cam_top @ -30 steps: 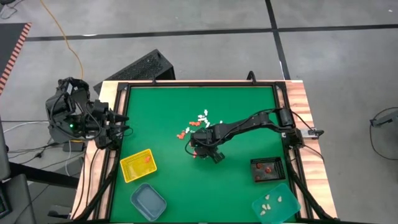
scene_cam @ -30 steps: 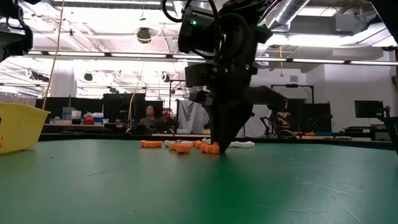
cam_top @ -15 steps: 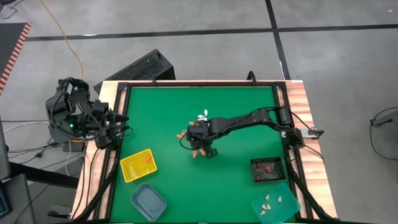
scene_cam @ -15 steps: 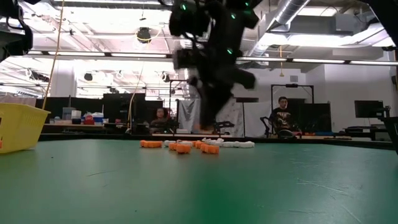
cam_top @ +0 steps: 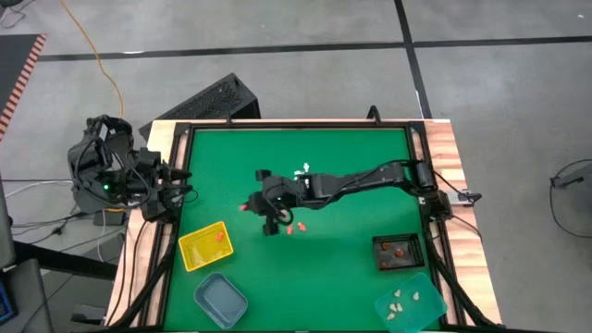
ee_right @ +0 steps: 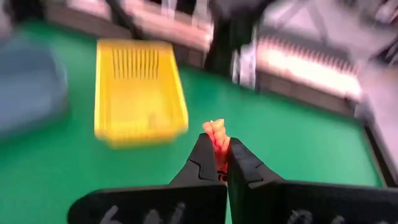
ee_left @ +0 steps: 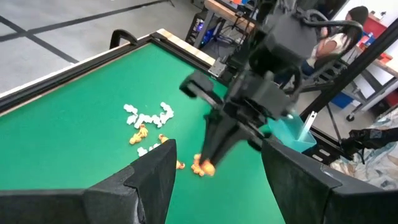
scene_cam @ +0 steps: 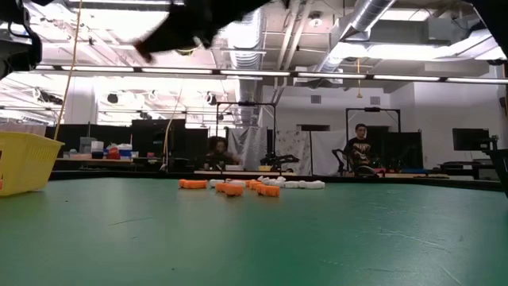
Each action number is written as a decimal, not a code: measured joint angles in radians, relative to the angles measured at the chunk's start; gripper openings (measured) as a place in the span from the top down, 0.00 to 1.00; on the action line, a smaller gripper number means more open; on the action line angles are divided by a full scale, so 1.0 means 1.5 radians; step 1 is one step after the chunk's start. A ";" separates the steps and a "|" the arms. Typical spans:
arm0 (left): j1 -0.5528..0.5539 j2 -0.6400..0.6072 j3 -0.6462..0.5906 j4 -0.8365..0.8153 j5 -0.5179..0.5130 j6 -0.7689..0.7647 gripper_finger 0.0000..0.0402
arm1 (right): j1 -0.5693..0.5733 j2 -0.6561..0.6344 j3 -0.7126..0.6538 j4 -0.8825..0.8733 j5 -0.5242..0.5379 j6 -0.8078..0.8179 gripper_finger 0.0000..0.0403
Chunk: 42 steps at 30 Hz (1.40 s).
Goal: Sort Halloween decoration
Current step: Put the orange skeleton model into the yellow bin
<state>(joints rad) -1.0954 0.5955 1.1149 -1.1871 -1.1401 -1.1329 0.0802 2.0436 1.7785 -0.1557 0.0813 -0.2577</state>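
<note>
My right gripper [cam_top: 248, 207] hangs above the green table, left of its middle, shut on one orange-red trinket [ee_right: 216, 132]. The left wrist view also shows this trinket [ee_left: 202, 166] under the dark fingers. The other trinkets lie loose on the table in a small heap [cam_top: 300, 174], white and orange mixed [scene_cam: 238, 187] [ee_left: 147, 121]. Two orange ones [cam_top: 293, 228] lie a little nearer. My left gripper [ee_left: 217, 180] waits open at the table's left edge [cam_top: 168, 185]. My right gripper pinches the orange-red trinket [ee_right: 215, 138] between its two fingertips [ee_right: 203, 155]; the trinket sticks out past the tips. The fingers slant down toward the table's left side. The trinket is lifted clear of the table.
A yellow tray [cam_top: 204, 246] [ee_right: 138, 90] with an orange piece stands near the left front, a grey-blue tray [cam_top: 220, 298] closer still. On the right front are a black tray [cam_top: 399, 252] with red pieces and a teal tray [cam_top: 410, 302] with white ones. People sit beyond the table.
My right gripper, which stood fingers-down on the table beside the heap, has risen and swung toward the table's left, toward the yellow tray, carrying the orange trinket clear of the table.
</note>
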 joint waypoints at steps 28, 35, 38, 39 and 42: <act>0.000 0.009 0.001 -0.013 -0.028 -0.026 0.44 | -0.016 0.340 0.356 0.129 -0.368 0.186 0.99; 0.000 0.009 0.001 -0.013 -0.029 -0.028 0.44 | -0.015 0.350 0.358 0.115 -0.344 0.191 0.93; 0.000 0.009 0.001 -0.013 -0.029 -0.028 0.44 | -0.015 0.349 0.358 0.101 -0.337 0.191 0.87; 0.000 0.009 0.001 -0.013 -0.029 -0.029 0.44 | -0.015 0.349 0.358 0.096 -0.337 0.191 0.85; 0.000 0.009 0.001 -0.013 -0.029 -0.038 0.44 | -0.015 0.349 0.358 0.080 -0.337 0.191 0.80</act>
<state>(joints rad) -1.0954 0.6083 1.1156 -1.2064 -1.1835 -1.1896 0.0571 2.5672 2.3150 -0.0352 -0.4236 0.0291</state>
